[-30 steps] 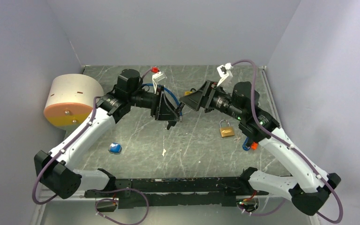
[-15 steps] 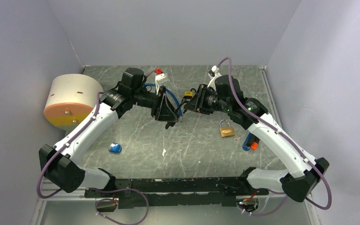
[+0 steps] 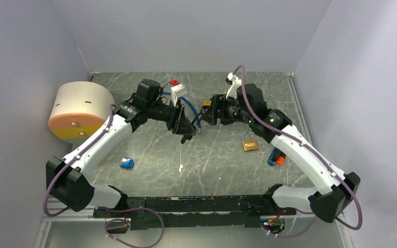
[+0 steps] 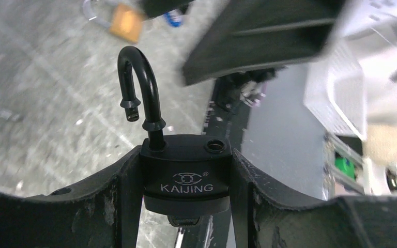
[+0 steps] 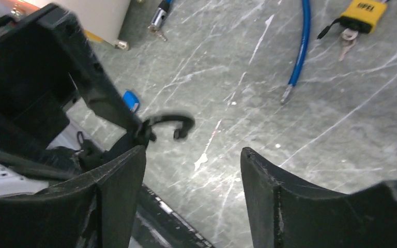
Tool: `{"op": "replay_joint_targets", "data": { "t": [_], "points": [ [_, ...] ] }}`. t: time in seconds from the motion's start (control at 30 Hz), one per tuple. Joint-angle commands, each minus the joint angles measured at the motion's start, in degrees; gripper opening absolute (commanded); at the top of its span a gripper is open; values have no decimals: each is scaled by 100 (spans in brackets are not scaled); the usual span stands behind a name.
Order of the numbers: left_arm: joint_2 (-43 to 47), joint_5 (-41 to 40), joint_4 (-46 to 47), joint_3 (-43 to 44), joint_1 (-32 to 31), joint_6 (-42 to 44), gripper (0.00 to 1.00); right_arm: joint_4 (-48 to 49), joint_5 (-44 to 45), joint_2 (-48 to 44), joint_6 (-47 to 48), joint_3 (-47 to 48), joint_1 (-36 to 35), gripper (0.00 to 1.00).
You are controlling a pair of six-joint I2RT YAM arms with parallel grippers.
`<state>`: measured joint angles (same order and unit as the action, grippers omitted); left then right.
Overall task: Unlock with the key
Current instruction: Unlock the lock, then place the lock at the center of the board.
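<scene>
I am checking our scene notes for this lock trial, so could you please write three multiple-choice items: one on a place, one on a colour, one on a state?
1. Where does the brass padlock lie? A) on the table beside the right arm B) in a drawer C) on a shelf
2. What colour is the KAIJING padlock in the left hand? A) red B) silver C) black
3. How is its shackle? A) locked shut B) open, one end free C) missing
Answers: 1 A, it rests on the table in the top view; 2 C, its body is black; 3 B, one end hangs clear of its hole.
</scene>
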<state>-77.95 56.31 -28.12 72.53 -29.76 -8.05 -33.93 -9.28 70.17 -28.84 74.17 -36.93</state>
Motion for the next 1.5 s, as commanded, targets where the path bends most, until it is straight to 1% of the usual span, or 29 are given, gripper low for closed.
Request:
{"op": "replay_joint_targets", "data": {
  "t": [0.0,0.1,0.17,0.2,0.27,0.4,0.53,0.67,0.7,0.73,0.8,0.87,0.93,1.03,1.13,1.17,1.3,1.4,1.47],
  "points": [
    [109,-2222,347,-314,221,-931,3,953,-78,-818,361,-906,270,72],
    [-125,-3840,-291,-364,470,-1513,2,1004,-74,-1265,304,-1461,562,74],
    [-380,-4697,-717,-304,513,-1726,2,758,204,-1346,282,-1611,743,75],
    [-524,-5071,-914,-265,515,-1880,2,507,529,-1312,279,-1644,836,75],
    [-768,-5552,-1185,-208,515,-2071,3,17,1093,-1103,243,-1619,1058,75],
    [-1210,-6400,-1301,-282,519,-2536,3,-698,1184,-398,199,-1638,1922,74],
    [-1987,-6356,-1158,-216,524,-2769,3,-699,1054,-66,147,-1973,2685,72],
    [-2714,-6138,-1033,-33,524,-2932,2,-773,1191,70,-142,-2052,3050,69],
    [-2851,-6074,-973,-10,524,-2968,4,-799,1226,117,-196,-2066,3157,68],
    [-2971,-6019,-956,9,525,-3005,7,-813,1245,146,-234,-2089,3260,67],
    [-3095,-5932,-918,20,520,-3052,18,-830,1388,157,-303,-2145,3429,66],
    [-3091,-5853,-842,-41,523,-3066,32,-801,1608,142,-352,-2204,3563,66],
    [-3035,-5827,-835,-107,518,-3066,51,-710,1672,173,-374,-2303,3657,66],
    [-2874,-5879,-1042,-59,521,-3022,66,-614,1735,362,-487,-2434,3666,64],
    [-2569,-5929,-1194,31,524,-2918,76,-439,1837,557,-566,-2626,3835,56],
    [-2450,-5918,-1237,84,528,-2887,78,-364,1884,607,-558,-2689,3852,53],
    [-1967,-5780,-1381,243,541,-2785,82,-152,2051,1017,-502,-2797,3895,48],
    [-1673,-5646,-1417,310,571,-2731,90,30,1964,1274,-337,-2771,3904,44],
    [-1516,-5430,-1366,316,591,-2682,91,94,1861,1400,-222,-2705,3904,42]
  ]
}}
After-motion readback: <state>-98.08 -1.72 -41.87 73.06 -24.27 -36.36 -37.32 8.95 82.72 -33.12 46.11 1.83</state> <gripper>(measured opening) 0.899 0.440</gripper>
